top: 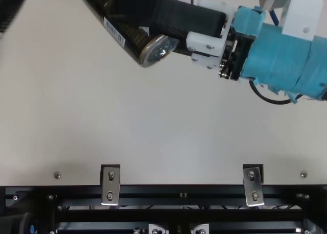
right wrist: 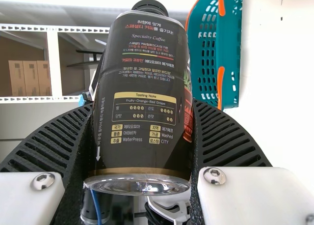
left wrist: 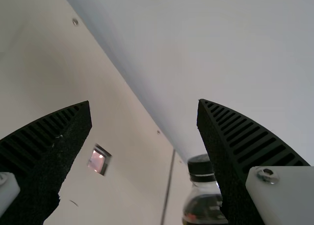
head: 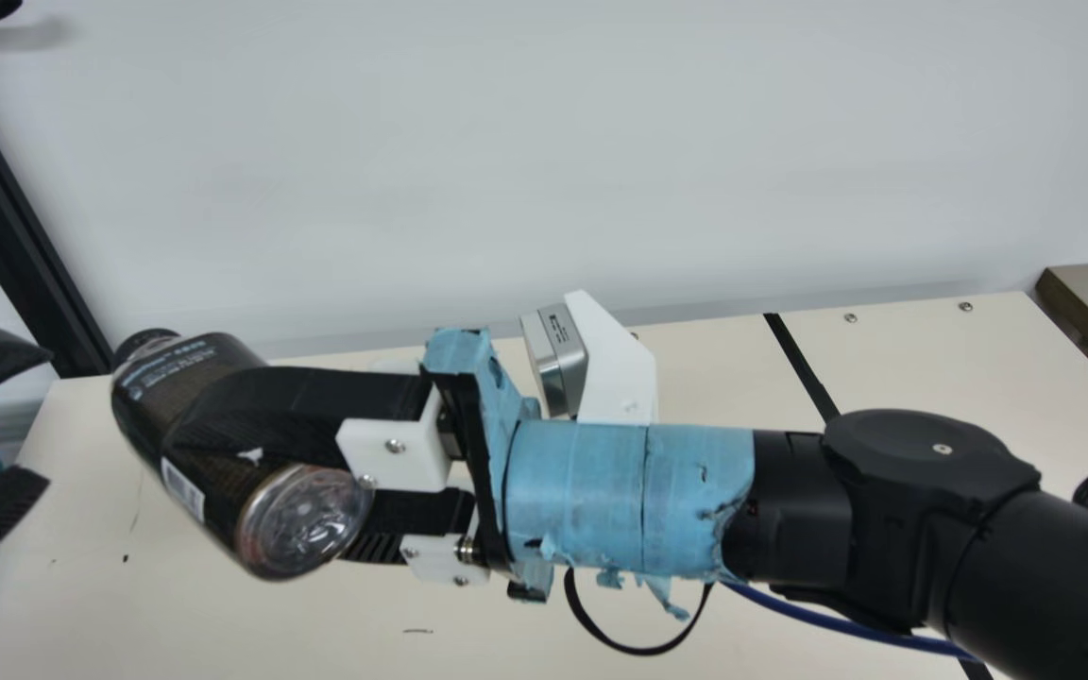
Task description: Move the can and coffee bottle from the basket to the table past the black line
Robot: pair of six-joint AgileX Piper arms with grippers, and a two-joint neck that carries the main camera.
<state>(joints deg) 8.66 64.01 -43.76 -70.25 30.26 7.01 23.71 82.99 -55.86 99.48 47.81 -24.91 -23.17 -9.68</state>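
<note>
The dark coffee bottle (head: 152,401) is held tilted above the table, its black cap pointing up and left. Shut around its body is my right gripper (head: 213,439); in the right wrist view, that gripper (right wrist: 143,136) has a finger on each side of the bottle (right wrist: 147,82). At the main view's left edge my left gripper (head: 50,417) stands open, a gap apart from the bottle's cap. In the left wrist view, nothing is between the fingers of my left gripper (left wrist: 144,107), and a black-capped bottle (left wrist: 201,168) shows partly behind one finger.
The teal basket (right wrist: 230,48) with orange handles is at the table's left side, beyond the held bottle in the right wrist view. The black line (head: 801,366) crosses the table behind my right arm. A small dark-framed square (left wrist: 99,159) lies on the table.
</note>
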